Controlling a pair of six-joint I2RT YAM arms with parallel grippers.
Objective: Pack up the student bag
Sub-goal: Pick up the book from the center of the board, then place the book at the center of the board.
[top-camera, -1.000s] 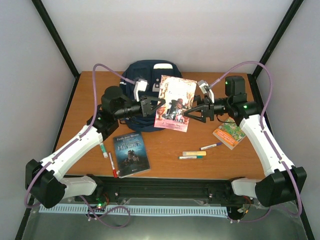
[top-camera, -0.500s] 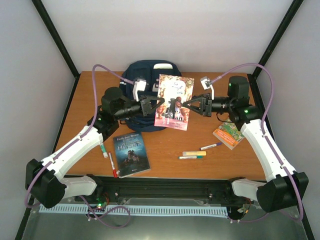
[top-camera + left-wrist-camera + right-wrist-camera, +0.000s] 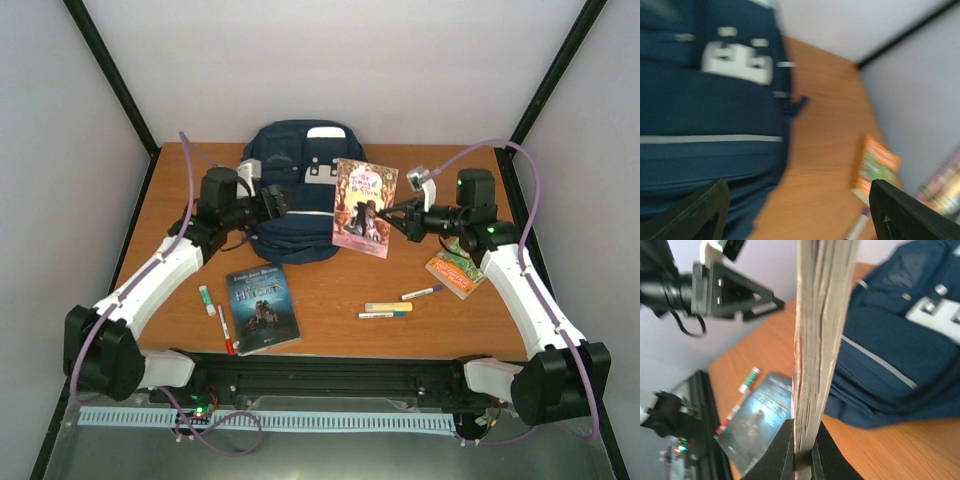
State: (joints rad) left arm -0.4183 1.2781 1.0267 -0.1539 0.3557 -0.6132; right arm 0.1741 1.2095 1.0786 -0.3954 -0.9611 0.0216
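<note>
Lying at the far middle of the table [image 3: 330, 290]: student bag [image 3: 295, 190]. Clamped on a pink book [image 3: 365, 207], lifted just right of the bag: right gripper [image 3: 393, 218]. Spread apart over the bag's left side: left gripper [image 3: 272, 203].

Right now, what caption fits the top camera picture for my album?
Right pincer holds a pink book beside the navy student bag; left pincer hangs open over the bag.

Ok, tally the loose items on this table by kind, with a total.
Backpack: 1
Books: 3 (pink book in the right hand, dark book, orange book)
Markers: 5 (left green marker, red marker, blue marker, yellow marker, right green marker)
Total: 9
</note>
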